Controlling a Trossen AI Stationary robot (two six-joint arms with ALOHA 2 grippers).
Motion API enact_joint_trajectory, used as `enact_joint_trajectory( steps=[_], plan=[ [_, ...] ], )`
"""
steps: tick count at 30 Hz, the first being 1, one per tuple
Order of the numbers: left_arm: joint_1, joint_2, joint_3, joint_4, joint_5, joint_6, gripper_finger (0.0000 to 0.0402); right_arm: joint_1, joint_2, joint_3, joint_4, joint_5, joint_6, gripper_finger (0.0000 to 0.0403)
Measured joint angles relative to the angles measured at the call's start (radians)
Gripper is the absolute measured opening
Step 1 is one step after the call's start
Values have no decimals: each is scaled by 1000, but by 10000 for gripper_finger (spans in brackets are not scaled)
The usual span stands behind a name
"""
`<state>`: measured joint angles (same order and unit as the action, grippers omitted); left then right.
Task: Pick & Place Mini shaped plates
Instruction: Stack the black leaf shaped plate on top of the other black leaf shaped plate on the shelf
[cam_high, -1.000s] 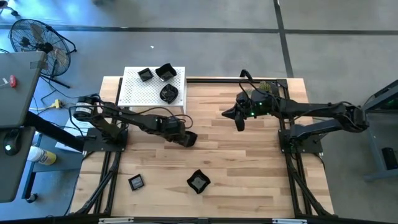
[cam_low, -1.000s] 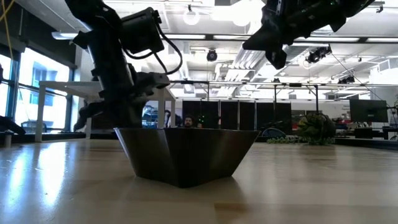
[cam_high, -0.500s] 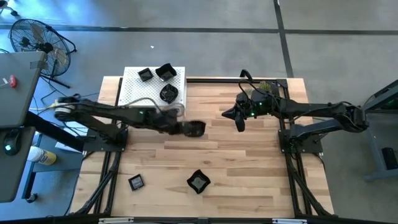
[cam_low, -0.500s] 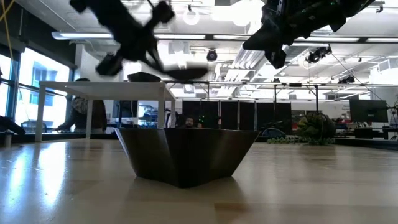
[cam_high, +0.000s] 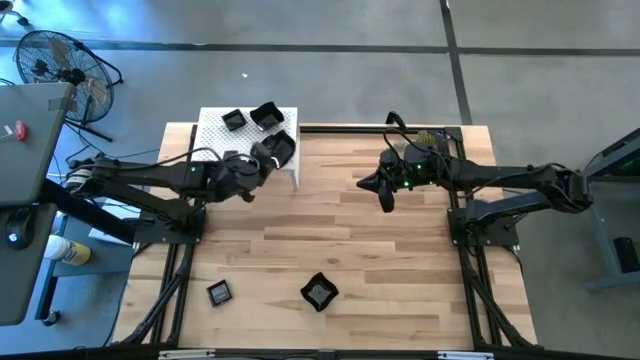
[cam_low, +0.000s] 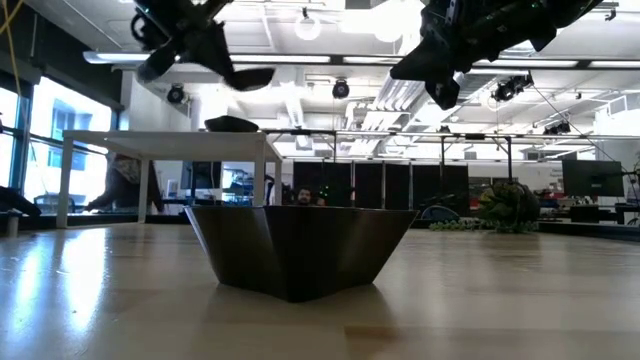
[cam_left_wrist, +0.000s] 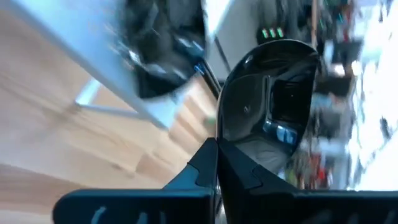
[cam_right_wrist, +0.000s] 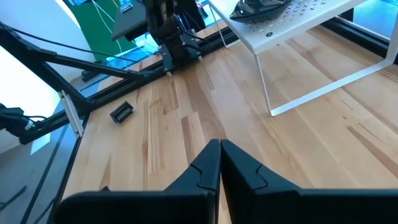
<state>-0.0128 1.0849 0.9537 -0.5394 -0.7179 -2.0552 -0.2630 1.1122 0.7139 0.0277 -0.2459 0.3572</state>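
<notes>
My left gripper (cam_high: 266, 157) (cam_left_wrist: 217, 163) is shut on a glossy black mini shaped plate (cam_high: 281, 147) (cam_left_wrist: 267, 99) and holds it in the air over the near right corner of the white perforated stand (cam_high: 215, 150). In the low view the plate (cam_low: 248, 76) is high above the stand top. Other black plates sit on the stand (cam_high: 233, 119) (cam_high: 265, 113). An angular plate (cam_high: 319, 291) (cam_low: 300, 250) and a small square one (cam_high: 219, 292) (cam_right_wrist: 121, 112) rest on the table. My right gripper (cam_high: 386, 197) (cam_right_wrist: 219, 155) hovers shut above the table's far right part. My left gripper pinches the plate's rim (cam_left_wrist: 227, 144) between its two shut fingers. The plate reaches out past the fingertips with its hollow side in the wrist view. It is lifted clear, above the stand, roughly level in the low view.
The stand (cam_right_wrist: 311, 28) is on thin legs at the table's far left, and plates show on its top. A green plant sprig (cam_high: 430, 138) lies at the far right edge. Bare wood runs across the table's middle (cam_high: 350, 240).
My left gripper, shut on the plate, has lifted it off the middle of the table. It has carried the plate up and toward the far left, and the plate now hangs over the stand's near right corner.
</notes>
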Motion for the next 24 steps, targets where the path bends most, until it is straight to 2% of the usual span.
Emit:
enact_joint_trajectory(
  steps=[8, 14, 20, 24],
  plan=[
    [1, 0, 0, -181, -115, -262, 0, 0, 0, 0, 0, -45, -32, 7],
    [54, 26, 0, -179, -88, -273, 0, 0, 0, 0, 0, -53, -52, 7],
    [120, 68, -1, -155, -17, -273, 0, 0, 0, 0, 0, -61, -52, 7],
    [127, 66, 0, -151, -19, -273, 1, 0, 0, 0, 0, -61, -52, 7]
  ],
)
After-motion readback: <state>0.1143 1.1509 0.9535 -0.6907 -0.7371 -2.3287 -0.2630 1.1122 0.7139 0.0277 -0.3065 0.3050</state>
